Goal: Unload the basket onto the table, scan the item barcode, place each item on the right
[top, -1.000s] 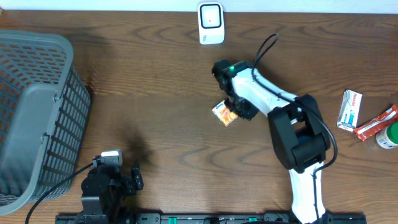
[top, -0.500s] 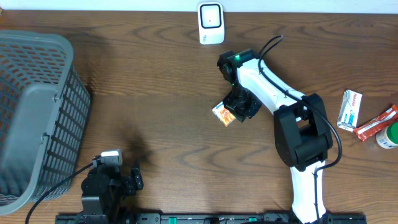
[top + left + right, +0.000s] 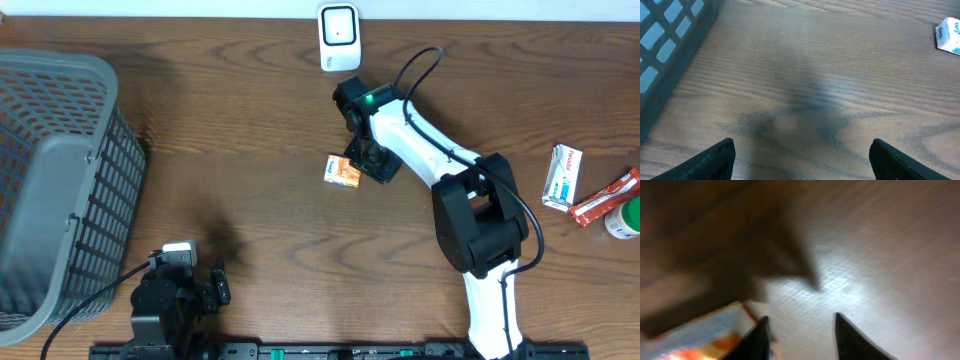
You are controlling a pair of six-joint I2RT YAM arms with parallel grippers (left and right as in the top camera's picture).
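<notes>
The item, a small white and orange packet (image 3: 343,171), lies flat on the wooden table. My right gripper (image 3: 368,160) stands just to its right, open. In the right wrist view, bare table shows between the two dark fingers (image 3: 800,332), and the blurred packet (image 3: 695,337) lies outside the left finger (image 3: 757,340). A white scanner (image 3: 339,37) stands at the table's back edge, above the packet. My left gripper (image 3: 802,160) is open over bare wood near the front left. The packet (image 3: 950,35) shows at the far upper right of the left wrist view.
A large grey mesh basket (image 3: 60,180) fills the left side, and its wall (image 3: 670,40) shows in the left wrist view. At the right edge lie a white box (image 3: 563,176), a red packet (image 3: 603,198) and a green-topped container (image 3: 625,218).
The right gripper has opened. The packet now lies flat on the table, a little further left. The left arm has not moved.
</notes>
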